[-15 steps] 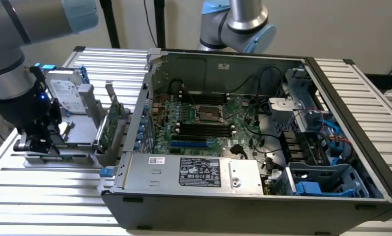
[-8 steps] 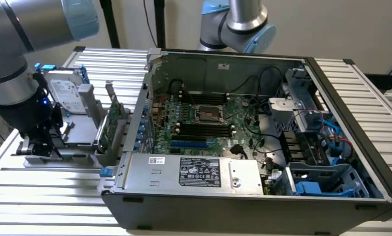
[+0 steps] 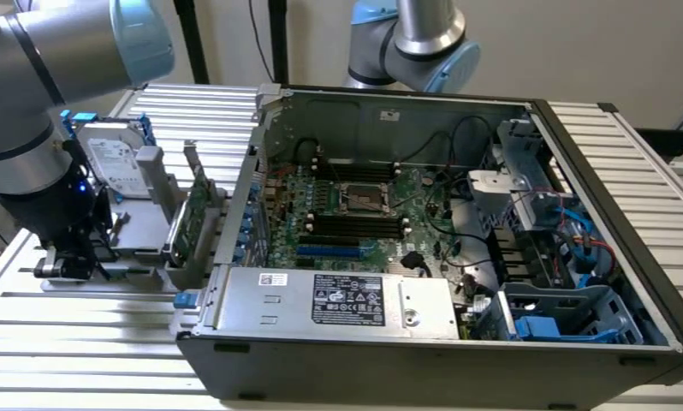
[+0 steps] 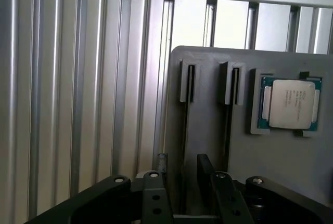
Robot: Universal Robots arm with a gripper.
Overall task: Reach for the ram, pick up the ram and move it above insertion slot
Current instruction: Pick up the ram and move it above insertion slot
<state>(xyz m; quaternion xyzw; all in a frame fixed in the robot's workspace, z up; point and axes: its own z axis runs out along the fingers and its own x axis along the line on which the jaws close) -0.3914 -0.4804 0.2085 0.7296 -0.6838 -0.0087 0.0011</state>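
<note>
In the wrist view my gripper (image 4: 182, 160) is open, one dark finger (image 4: 162, 162) on each side of a narrow slot in the grey holder (image 4: 208, 130). A thin dark strip (image 4: 186, 125) stands edge-on in that slot; it looks like the ram's top edge, though no green face shows. It sits in the gap between the fingers, touching neither. A second strip (image 4: 230, 115) stands in the neighbouring slot. In the exterior view the gripper (image 3: 74, 261) hangs low over the holder (image 3: 136, 227), on the left of the open computer case (image 3: 433, 257). The motherboard's black memory slots (image 3: 353, 227) lie inside the case.
A processor chip (image 4: 291, 103) rests in a recess of the holder. In the exterior view a hard drive (image 3: 113, 163) and a green expansion card (image 3: 193, 218) stand upright in the holder between the arm and the case. A second arm (image 3: 416, 43) stands behind the case. The ribbed aluminium table (image 3: 91, 342) lies underneath.
</note>
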